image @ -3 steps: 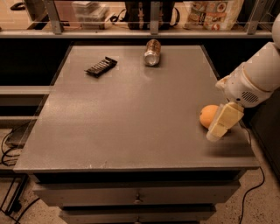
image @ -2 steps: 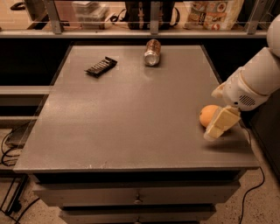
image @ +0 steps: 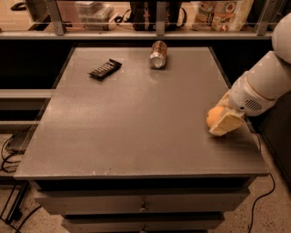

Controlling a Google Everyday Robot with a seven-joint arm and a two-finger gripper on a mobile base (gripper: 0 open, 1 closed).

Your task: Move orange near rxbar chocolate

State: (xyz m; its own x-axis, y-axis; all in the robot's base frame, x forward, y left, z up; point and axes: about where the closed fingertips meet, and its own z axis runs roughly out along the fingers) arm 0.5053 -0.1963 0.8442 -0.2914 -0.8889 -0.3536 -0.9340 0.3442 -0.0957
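Observation:
The orange [image: 211,116] rests on the grey table [image: 136,118] near its right edge, toward the front. My gripper [image: 218,122] reaches in from the right and sits right at the orange, covering its right and lower side. The white arm [image: 261,84] comes from the upper right. The rxbar chocolate [image: 105,69], a flat black bar, lies at the far left of the table, far from the orange.
A metallic drink can [image: 158,54] lies on its side at the far middle of the table. A shelf with bags and boxes [image: 218,13] runs behind the table. Drawers [image: 141,205] sit below the front edge. Cables lie on the floor.
The arm has shifted slightly down and to the left, closer over the orange. The orange stays at about the same spot. The bar and the can have not moved.

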